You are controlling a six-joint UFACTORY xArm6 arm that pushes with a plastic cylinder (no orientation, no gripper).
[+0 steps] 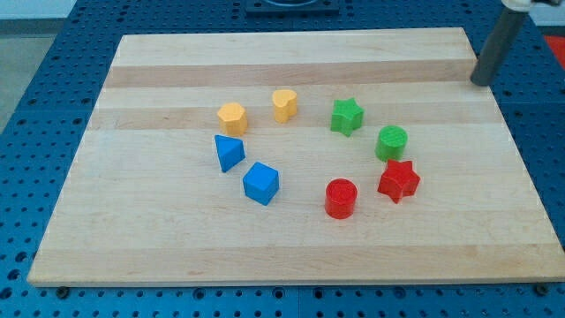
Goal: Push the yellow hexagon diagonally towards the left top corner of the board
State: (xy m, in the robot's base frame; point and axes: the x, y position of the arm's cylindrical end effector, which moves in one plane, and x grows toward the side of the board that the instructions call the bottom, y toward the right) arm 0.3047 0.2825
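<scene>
The yellow hexagon (231, 117) sits on the wooden board (177, 238), left of centre, at the upper left of a ring of blocks. A second yellow block (284, 103), possibly a heart, stands just to its right. A blue triangle (229, 152) lies directly below the hexagon. My tip (481, 82) is far off at the view's top right, at the board's right edge, well away from every block and touching none.
A blue cube (261, 183), a red cylinder (340, 198), a red star (398, 180), a green cylinder (392, 142) and a green star (347, 116) complete the ring. A blue perforated table top (35, 88) surrounds the board.
</scene>
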